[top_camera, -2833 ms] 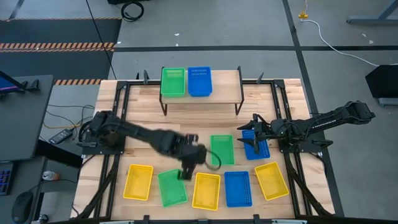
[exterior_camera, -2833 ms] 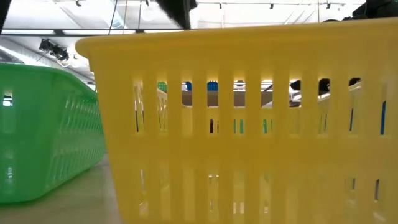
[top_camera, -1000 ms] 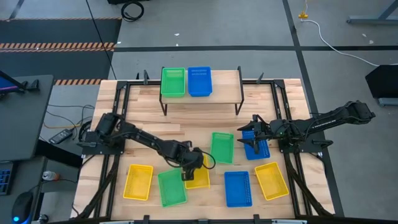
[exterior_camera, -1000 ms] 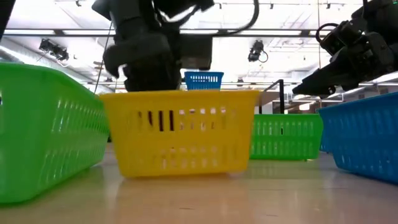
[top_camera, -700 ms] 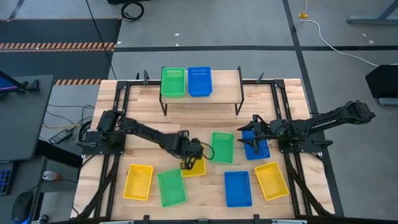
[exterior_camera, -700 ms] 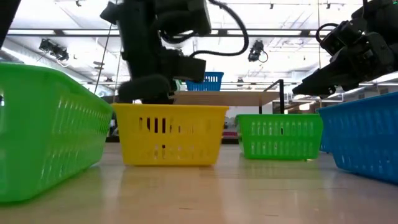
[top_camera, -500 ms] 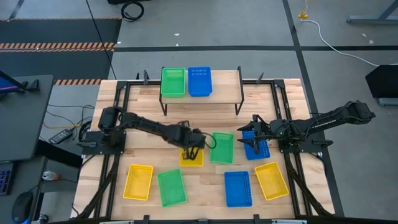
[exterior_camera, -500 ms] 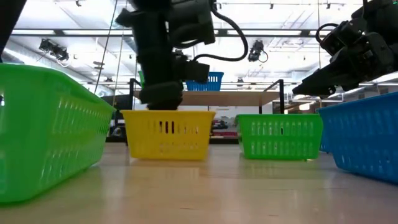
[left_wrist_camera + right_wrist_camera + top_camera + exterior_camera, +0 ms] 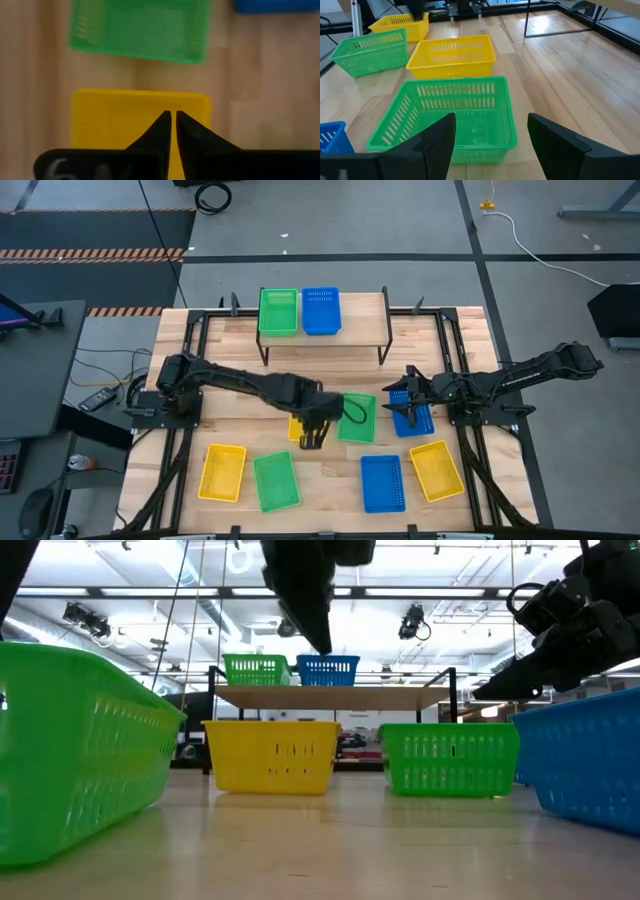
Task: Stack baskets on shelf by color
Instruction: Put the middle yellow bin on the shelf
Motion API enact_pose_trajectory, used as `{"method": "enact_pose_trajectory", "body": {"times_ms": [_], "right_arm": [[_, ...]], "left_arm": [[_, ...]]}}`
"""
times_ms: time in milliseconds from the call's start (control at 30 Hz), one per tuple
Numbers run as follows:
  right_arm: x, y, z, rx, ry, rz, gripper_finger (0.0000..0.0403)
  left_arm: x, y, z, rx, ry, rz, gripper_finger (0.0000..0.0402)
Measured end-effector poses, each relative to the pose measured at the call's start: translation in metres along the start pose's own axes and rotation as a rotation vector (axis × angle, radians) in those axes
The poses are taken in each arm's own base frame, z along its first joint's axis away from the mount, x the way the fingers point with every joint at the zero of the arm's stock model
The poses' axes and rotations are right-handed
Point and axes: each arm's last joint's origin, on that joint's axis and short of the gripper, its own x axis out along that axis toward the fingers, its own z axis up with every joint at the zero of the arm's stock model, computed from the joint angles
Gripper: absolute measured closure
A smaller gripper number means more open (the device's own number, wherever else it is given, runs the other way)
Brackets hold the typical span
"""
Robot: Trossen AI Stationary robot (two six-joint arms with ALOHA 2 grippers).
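A yellow basket (image 9: 115,115) stands flat on the table mid-way, next to a green basket (image 9: 357,418). My left gripper (image 9: 173,120) hangs shut above the yellow basket's near end, pointing steeply down and clear of it (image 9: 322,640). The shelf (image 9: 360,315) at the far edge carries a green basket (image 9: 279,312) and a blue basket (image 9: 321,311) side by side. My right gripper (image 9: 492,145) waits open at the right, above a blue basket (image 9: 414,418), facing the green basket (image 9: 455,115).
Along the near edge stand a yellow basket (image 9: 222,472), a green one (image 9: 276,481), a blue one (image 9: 382,482) and another yellow one (image 9: 437,470). The shelf's right part is bare board. Black frame rails run along both table sides.
My left gripper has slid the yellow basket along the table from the near row toward the far edge, until it stands beside the green basket. It has then risen off the basket, which stays on the table.
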Motion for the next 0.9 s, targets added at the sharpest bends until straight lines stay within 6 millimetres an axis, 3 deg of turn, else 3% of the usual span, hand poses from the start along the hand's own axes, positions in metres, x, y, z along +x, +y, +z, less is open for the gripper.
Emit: {"method": "enact_pose_trajectory", "body": {"times_ms": [200, 400, 667, 900], "right_arm": [[0.000, 0.000, 0.000, 0.001, -0.001, 0.000, 0.0149], [0.000, 0.000, 0.000, 0.001, -0.003, 0.000, 0.0149], [0.000, 0.000, 0.000, 0.002, -0.002, 0.002, 0.0149], [0.000, 0.000, 0.000, 0.001, 0.001, 0.002, 0.0149]], "left_arm": [[0.004, -0.039, -0.013, 0.045, 0.081, -0.024, 0.0343], [0.008, -0.061, -0.014, 0.043, 0.048, -0.026, 0.0290], [0.049, -0.061, -0.023, 0.044, 0.204, 0.056, 0.0228], [0.075, -0.047, -0.025, 0.026, 0.282, 0.080, 0.0204]]}}
